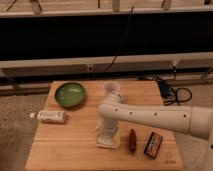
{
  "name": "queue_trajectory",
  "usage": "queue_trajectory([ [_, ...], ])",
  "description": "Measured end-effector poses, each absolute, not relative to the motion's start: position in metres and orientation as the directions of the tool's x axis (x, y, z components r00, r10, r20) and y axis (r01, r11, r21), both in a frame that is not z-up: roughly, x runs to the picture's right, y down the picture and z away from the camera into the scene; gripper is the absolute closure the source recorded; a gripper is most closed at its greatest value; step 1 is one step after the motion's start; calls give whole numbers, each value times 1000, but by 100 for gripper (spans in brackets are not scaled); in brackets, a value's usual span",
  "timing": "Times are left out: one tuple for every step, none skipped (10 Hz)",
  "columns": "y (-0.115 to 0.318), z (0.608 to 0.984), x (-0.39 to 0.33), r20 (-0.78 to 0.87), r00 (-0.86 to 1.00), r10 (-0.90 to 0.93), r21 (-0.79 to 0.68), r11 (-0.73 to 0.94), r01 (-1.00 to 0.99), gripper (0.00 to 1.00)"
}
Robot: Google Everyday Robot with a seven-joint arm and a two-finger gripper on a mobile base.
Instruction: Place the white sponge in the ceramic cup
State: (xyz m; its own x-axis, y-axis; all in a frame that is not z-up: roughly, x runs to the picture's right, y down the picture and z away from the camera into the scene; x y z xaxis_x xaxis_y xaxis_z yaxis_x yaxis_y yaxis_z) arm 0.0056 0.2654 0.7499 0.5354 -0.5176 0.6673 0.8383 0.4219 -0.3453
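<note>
- Two stages make up this job, and neither is finished: the white sponge [109, 142] lies flat on the table [60, 150], not in the ceramic cup [113, 88].
- My jaws are lowered straight over the sponge, at or very near its top face. My arm [150, 116] bends down to them from the right of the view.
- I cannot tell how far apart my jaws stand, or whether they have any hold on the sponge. They blend into the pale block beneath them.
- The cup stands upright beyond my jaws, toward the far edge of the table. My arm partly hides it, and it is near the sponge but clearly apart from it. Its inside barely shows, so I cannot say what it holds.
- By my reckoning, what is left is to secure the grasp, lift, carry the sponge away from me to above the cup, and let go.
- The sponge looks about as wide as the cup's mouth, so I expect it will need careful centring.
- A green bowl [70, 94] sits beyond and left of my jaws, and a white tube package [51, 116] is to their left.
- A brown object [133, 140] and a dark packet [153, 144] lie just right of my jaws.
</note>
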Motion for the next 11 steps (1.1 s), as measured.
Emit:
queue_trajectory([
  [266, 750, 5, 668, 534, -518, -345, 420, 839, 20],
  [266, 750, 7, 666, 532, -523, -344, 417, 841, 20],
  [268, 752, 8, 661, 524, -536, -332, 417, 846, 20],
  [268, 752, 8, 656, 519, -548, -323, 417, 850, 20],
  [271, 755, 10, 635, 516, -575, -309, 423, 852, 20],
  [273, 756, 10, 623, 515, -589, -300, 428, 852, 20],
  [275, 757, 10, 620, 514, -593, -292, 434, 853, 20],
  [277, 758, 10, 616, 514, -597, -289, 437, 852, 20],
  [280, 761, 9, 614, 510, -602, -284, 435, 854, 20],
  [282, 764, 6, 613, 507, -605, -280, 434, 856, 20],
  [284, 766, 7, 612, 507, -607, -282, 431, 857, 23],
])
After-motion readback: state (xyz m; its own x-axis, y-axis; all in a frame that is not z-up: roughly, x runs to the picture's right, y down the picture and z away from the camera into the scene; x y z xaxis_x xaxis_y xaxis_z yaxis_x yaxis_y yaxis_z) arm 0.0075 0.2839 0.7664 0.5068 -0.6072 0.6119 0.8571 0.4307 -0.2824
